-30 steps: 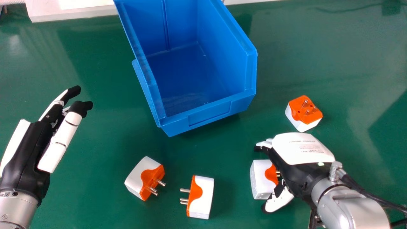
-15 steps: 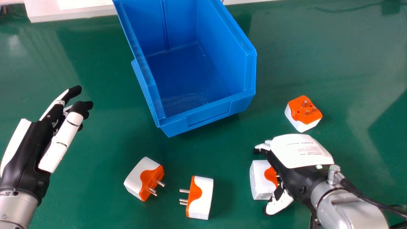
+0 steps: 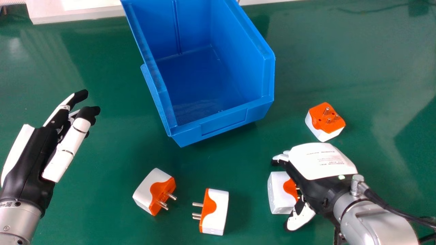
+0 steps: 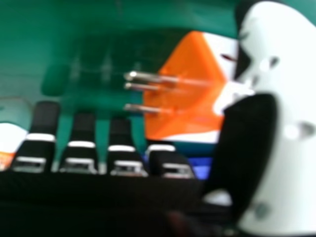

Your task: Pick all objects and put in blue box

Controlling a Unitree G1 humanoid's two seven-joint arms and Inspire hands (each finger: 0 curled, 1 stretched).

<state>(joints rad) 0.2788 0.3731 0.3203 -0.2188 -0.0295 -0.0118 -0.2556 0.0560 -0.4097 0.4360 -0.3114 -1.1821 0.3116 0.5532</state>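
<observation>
You can see your blue box (image 3: pixel 223 121) on the shiny green table (image 3: pixel 92 211), with its low side facing you. Two white and orange plugs lie nearer you than the box: the left plug (image 3: pixel 146 190) is tilted, and the middle plug (image 3: pixel 219 211) points its metal pins at it. Your right hand (image 3: pixel 322 161) is over part of a third plug (image 3: pixel 280 194), with its thumb low beside it. A fourth plug (image 3: pixel 325 119) sits just past that hand, pins up. Your left hand (image 3: pixel 34 160) is open at the left.
</observation>
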